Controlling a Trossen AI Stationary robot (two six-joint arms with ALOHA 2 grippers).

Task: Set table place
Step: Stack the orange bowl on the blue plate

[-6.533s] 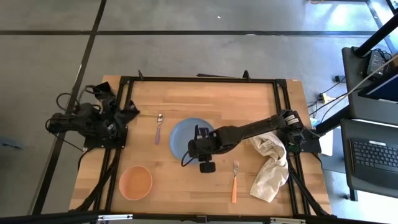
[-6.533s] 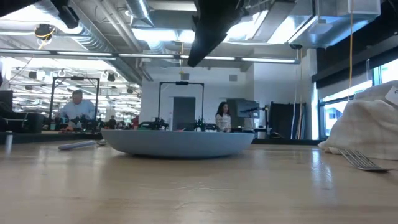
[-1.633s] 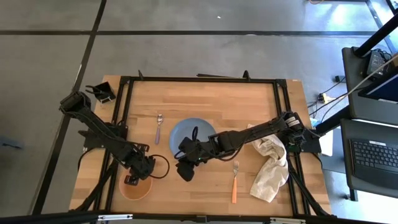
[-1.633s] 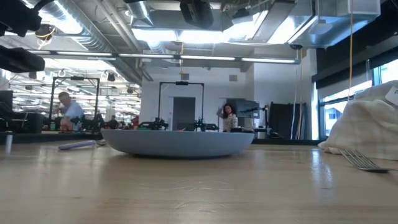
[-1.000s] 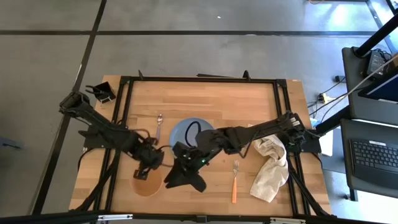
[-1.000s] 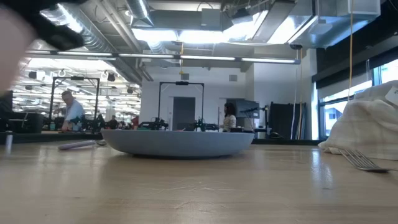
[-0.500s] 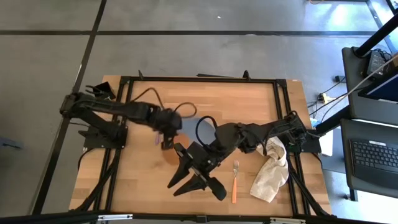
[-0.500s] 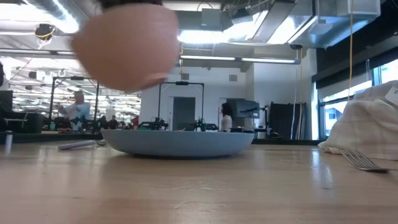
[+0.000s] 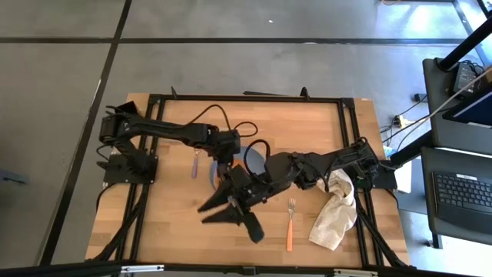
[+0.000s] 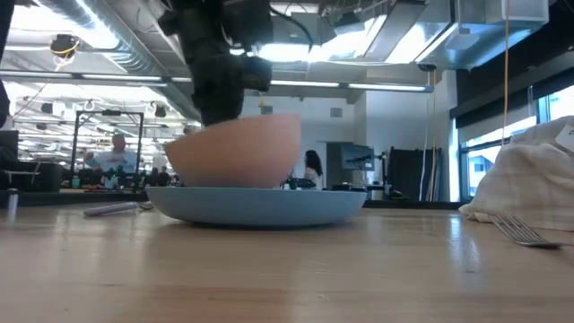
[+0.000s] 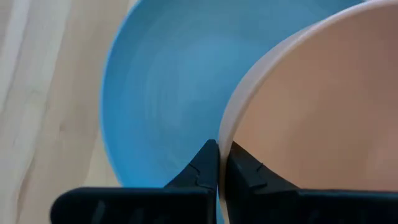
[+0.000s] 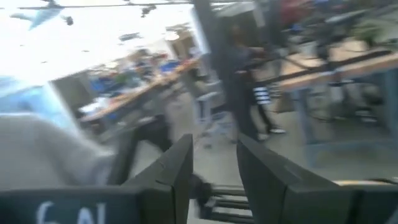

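**Bowl arrives over the plate**

And there it is! A second ago I was carrying the bowl (image 10: 235,150) in from the counter's (image 9: 307,123) near-left side; now my left pincer (image 11: 219,163) has it low over the plate (image 11: 155,93), nipped tight on the rim. Whether it touches the plate, I cannot tell. Release should come next, I reckon. My right pincer (image 9: 231,209) has swung clear, jaws partly open, beside the plate. Spoon (image 9: 195,160) and fork (image 9: 290,223) flank the plate.
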